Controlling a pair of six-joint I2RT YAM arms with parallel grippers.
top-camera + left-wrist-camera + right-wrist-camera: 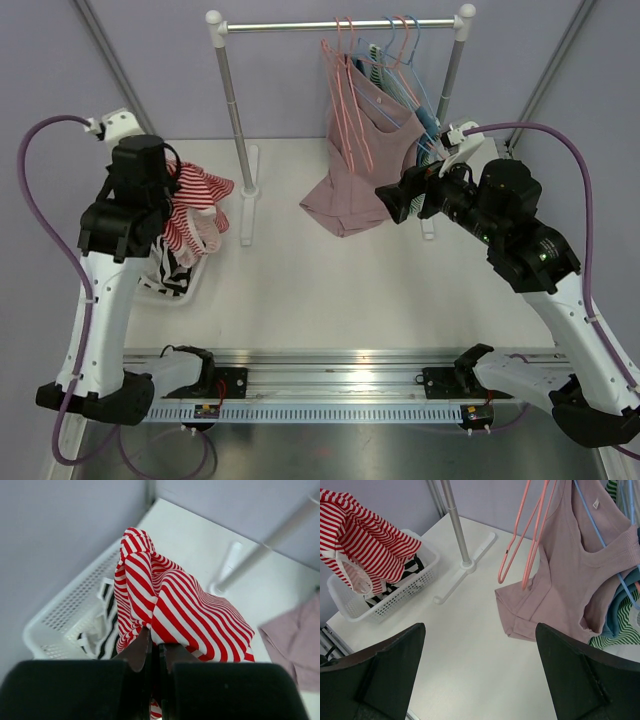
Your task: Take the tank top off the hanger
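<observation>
Two grippers are shown in opposite states: the left gripper (156, 642) is clamped on a red-striped garment (190, 610) held over the white basket (60, 615), while the right gripper (392, 203) is spread wide. The mauve tank top (570, 570) is hung from the rack (340, 24), its long axis vertical, just ahead of the right gripper, which is judged much the nearer.
</observation>
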